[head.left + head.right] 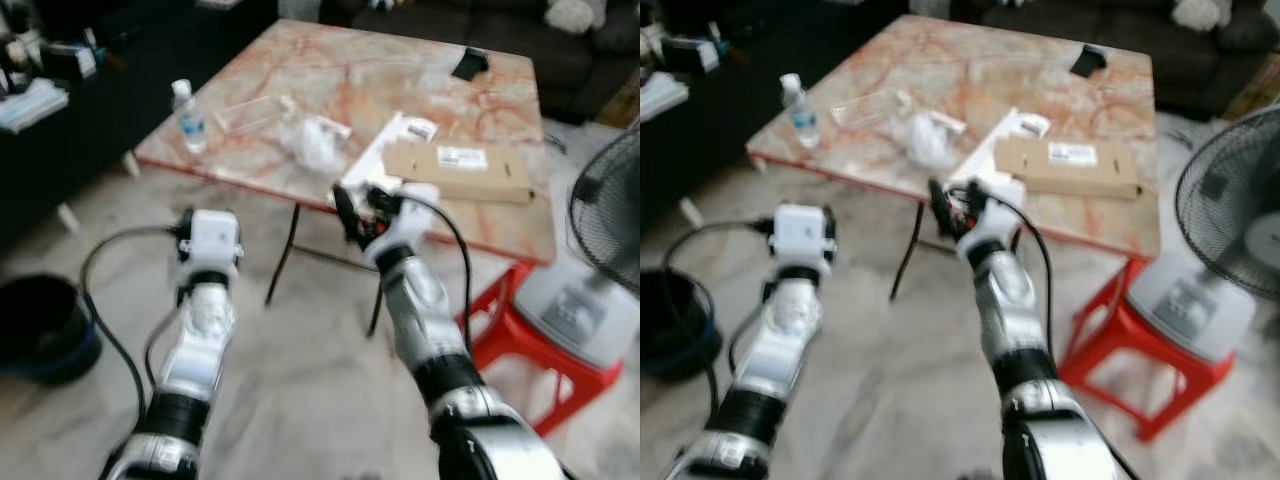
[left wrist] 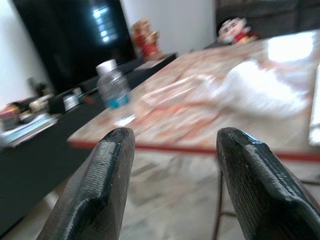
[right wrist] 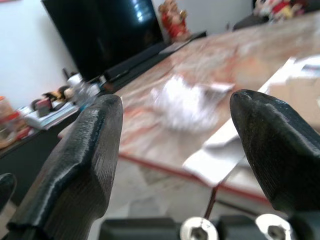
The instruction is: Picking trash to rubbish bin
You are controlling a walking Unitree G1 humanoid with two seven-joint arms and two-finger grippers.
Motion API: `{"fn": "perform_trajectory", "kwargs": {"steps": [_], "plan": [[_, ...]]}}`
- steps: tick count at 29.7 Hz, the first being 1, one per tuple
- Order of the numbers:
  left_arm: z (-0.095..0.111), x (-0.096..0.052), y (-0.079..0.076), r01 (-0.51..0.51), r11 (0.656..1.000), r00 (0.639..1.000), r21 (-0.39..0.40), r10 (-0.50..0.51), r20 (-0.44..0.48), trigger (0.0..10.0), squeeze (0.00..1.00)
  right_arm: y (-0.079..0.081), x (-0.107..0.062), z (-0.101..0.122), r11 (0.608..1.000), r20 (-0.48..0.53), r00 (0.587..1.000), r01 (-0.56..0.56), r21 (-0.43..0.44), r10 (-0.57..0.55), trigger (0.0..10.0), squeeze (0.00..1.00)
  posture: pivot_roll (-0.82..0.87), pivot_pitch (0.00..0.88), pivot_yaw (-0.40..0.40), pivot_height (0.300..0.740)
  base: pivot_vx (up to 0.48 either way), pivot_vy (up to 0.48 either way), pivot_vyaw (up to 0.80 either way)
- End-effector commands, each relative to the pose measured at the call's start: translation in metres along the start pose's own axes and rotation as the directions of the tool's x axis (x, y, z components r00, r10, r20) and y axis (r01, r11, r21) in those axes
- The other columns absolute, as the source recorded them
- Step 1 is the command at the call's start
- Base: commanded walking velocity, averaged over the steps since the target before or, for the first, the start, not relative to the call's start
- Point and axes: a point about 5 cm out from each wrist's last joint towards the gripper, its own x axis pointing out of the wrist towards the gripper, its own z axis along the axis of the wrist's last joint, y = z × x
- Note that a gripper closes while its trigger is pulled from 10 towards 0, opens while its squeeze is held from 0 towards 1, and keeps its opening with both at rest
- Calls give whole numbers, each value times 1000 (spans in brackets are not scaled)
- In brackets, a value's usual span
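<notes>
Crumpled white plastic [image 1: 315, 143] on veined marble table [image 1: 400, 75], ribbed black grippers agape.

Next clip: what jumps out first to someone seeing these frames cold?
The pink-veined marble table strewn with litter: a crumpled white plastic bag near its front edge, a flat brown cardboard box to its right, and a clear plastic water bottle at the left corner. Both silver arms reach toward it, the right gripper nearest the edge, the left gripper lower, jaws open. A black bin sits on the floor, far left.
</notes>
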Motion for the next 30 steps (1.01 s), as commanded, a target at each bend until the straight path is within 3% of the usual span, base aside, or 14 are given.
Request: {"fn": "perform_trajectory", "kwargs": {"steps": [1, 8, 20, 30], "plan": [[3, 4, 7, -18, 1000, 1000, 8, 18, 12, 10000, 0, 9, 5, 4, 1000, 14, 1000, -27, 1, 27, 10000, 0, 52, 50, -72, 740, 446, 0, 0], [5, 4, 6, -16, 1000, 1000, 5, 16, 20, 10000, 0, 4, 6, 10, 1000, 32, 999, -7, 6, 7, 10000, 0, 44, 45, -70, 740, 448, 0, 0], [11, 7, 9, -20, 1000, 999, 3, 20, 34, 10000, 0, 11, 5, 7, 999, 26, 999, -26, -28, 27, 10000, 0, 51, 110, -71, 740, 449, 0, 0], [12, 7, 10, -29, 1000, 999, 3, 29, 33, 10000, 0, 19, 6, 5, 998, 13, 999, -46, -34, 46, 10000, 0, 51, 132, -72, 740, 450, 0, 313]]}}
